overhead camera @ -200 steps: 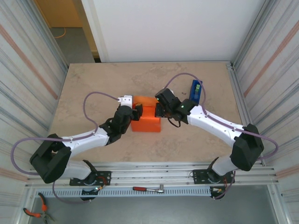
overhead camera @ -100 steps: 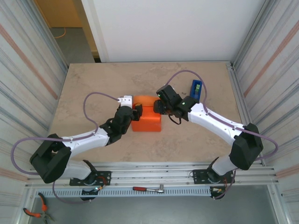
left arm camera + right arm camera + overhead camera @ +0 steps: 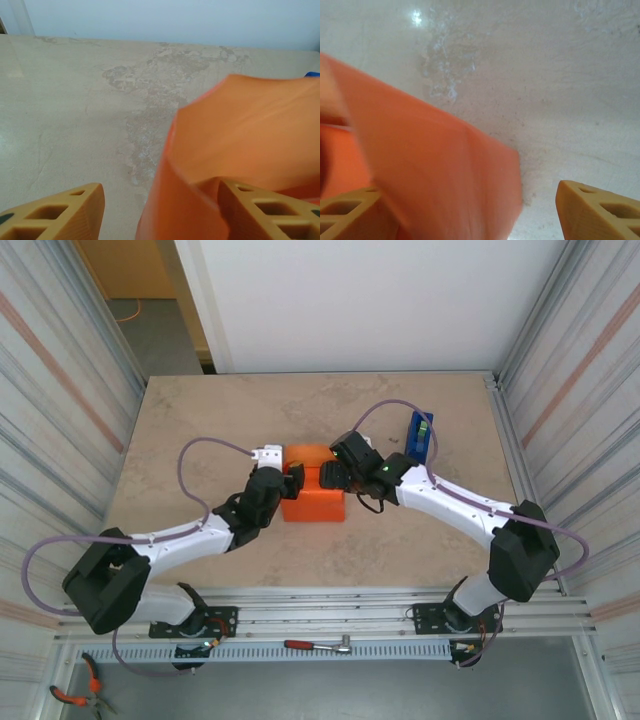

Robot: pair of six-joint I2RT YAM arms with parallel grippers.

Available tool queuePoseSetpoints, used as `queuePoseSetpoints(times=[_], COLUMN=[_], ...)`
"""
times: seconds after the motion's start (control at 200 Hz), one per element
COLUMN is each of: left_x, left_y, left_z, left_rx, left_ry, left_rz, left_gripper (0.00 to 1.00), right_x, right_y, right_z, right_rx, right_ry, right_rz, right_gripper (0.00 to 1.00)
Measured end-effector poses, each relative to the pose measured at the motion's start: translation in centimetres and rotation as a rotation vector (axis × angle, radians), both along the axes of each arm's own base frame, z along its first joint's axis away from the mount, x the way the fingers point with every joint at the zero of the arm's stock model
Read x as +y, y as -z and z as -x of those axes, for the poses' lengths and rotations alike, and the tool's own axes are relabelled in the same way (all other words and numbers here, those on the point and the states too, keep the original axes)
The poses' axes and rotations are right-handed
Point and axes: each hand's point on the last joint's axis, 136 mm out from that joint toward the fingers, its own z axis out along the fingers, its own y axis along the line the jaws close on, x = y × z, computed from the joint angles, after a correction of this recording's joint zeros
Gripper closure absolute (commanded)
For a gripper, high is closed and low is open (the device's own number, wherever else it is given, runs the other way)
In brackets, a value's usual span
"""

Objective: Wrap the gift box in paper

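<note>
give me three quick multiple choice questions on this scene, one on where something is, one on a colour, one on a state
1. Where does the blue tape dispenser stand relative to the paper?
A. to its right and farther back
B. to its left and nearer
C. on top of it

2. What colour is the paper?
A. green
B. orange
C. white

3. How do the jaws of the right gripper stand?
A. shut tight
B. open, fingers apart
C. shut on the dispenser

Answers:
1 A, the top view shows it to the right of and beyond the folded paper.
2 B, it is bright orange in the top view and both wrist views.
3 B, the right wrist view shows a wide gap between the fingers, with a loose flap of paper in it.
</note>
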Motion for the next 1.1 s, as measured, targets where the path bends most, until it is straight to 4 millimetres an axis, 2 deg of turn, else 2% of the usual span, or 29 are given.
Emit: queuePoseSetpoints(times=[0.125, 0.331, 0.466, 0.676, 0.842, 0.902, 0.967, 1.097], left_x=[0.9, 3.8, 3.7, 2.7, 2.0, 1.8, 1.6, 1.3], left_y=[-1.2, -5.9, -7.5, -6.6, -5.0, -4.2, -3.2, -2.2], left_z=[0.2, 0.3, 0.8, 1.3, 0.8, 0.6, 0.3, -0.1], left_rx=[0.010, -0.061, -0.082, -0.042, -0.005, 0.013, 0.035, 0.049], left_ry=[0.021, 0.025, 0.072, 0.137, 0.151, 0.152, 0.153, 0.154], left_rz=[0.019, 0.116, 0.135, 0.130, 0.115, 0.105, 0.093, 0.074], left_gripper=[0.31, 0.32, 0.32, 0.32, 0.37, 0.43, 0.54, 0.91], right_x=[0.1, 0.2, 0.2, 0.3, 0.3, 0.3, 0.3, 0.3], right_y=[0.1, 0.1, 0.1, 0.1, 0.1, 0.1, 0.1, 0.1], right_z=[-0.3, -0.6, -0.7, -0.9, -0.9, -0.9, -0.9, -0.9], right_rx=[-0.012, -0.027, -0.035, -0.043, -0.046, -0.046, -0.048, -0.050], right_ry=[0.017, 0.023, 0.029, 0.035, 0.036, 0.036, 0.036, 0.037], right_rz=[-0.019, -0.028, -0.032, -0.037, -0.040, -0.041, -0.042, -0.042], right_gripper=[0.26, 0.27, 0.27, 0.27, 0.27, 0.27, 0.28, 0.28])
